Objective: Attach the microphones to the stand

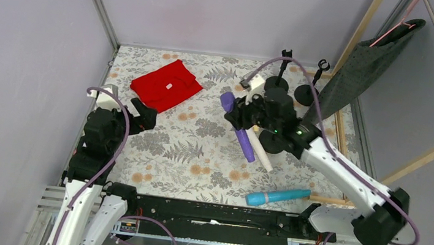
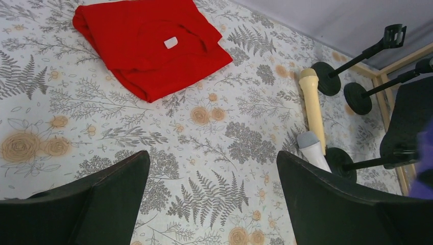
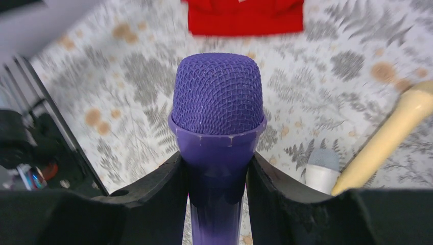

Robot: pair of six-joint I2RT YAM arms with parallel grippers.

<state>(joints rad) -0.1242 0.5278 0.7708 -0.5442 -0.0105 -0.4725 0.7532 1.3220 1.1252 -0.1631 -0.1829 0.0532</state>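
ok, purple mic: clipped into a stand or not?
Not clipped. The purple microphone sits clamped between the right gripper's fingers just below its head; the rear stand clips hold nothing.

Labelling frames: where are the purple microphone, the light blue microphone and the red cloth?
purple microphone (image 3: 217, 94), right wrist view, mesh head.
light blue microphone (image 1: 278, 196), top external view, mid-body.
red cloth (image 2: 138, 51), left wrist view, centre.

Lab-style robot test cell: plain grey panel walls (image 1: 26, 45) boxing in a floral-clothed table (image 1: 199, 151), black mounting rail (image 1: 253, 216) at near edge, bare wooden frame (image 1: 364, 25) alongside.
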